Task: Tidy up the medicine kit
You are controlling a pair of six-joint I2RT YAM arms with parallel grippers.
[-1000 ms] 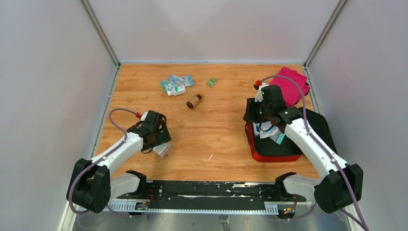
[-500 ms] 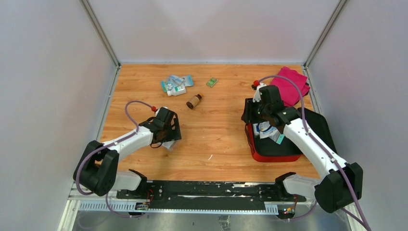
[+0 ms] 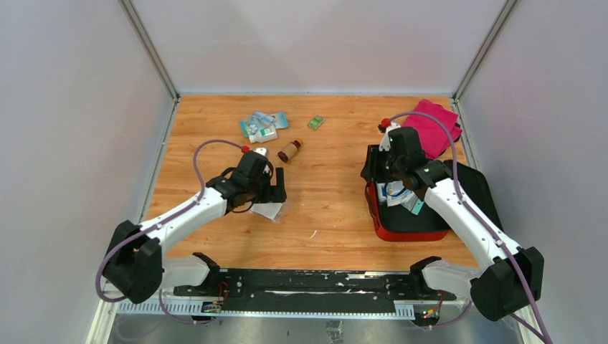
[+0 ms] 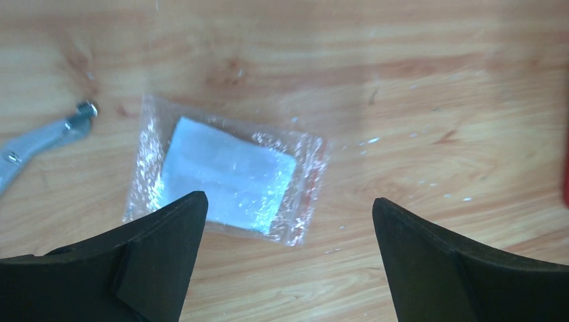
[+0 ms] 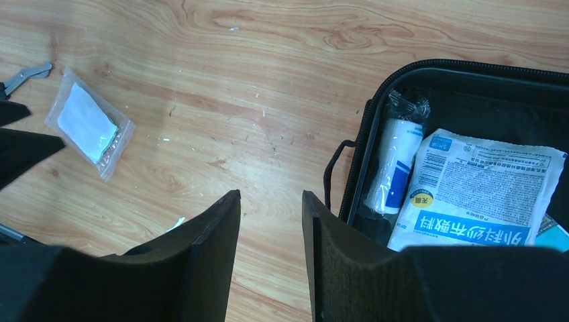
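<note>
The left hand [image 4: 288, 204] has swung in from the worktop's [image 3: 337, 143] left edge and hovers, spread and empty, over a clear pouch [image 4: 225, 171] lying lengthwise across its gap. The open medicine kit [image 3: 401, 231] sits at the right edge, with the right hand [image 5: 270, 196] half-parted and empty over its left wall.

The medicine kit [image 3: 405, 233] is red, the cloth [image 3: 431, 133] magenta.

Two white arm links [image 3: 183, 218], black joints [image 3: 136, 269], looping purple cables [image 3: 203, 147], red caps [image 3: 245, 149], black wedge fingers [image 4: 158, 258], bases at six o'clock
</note>
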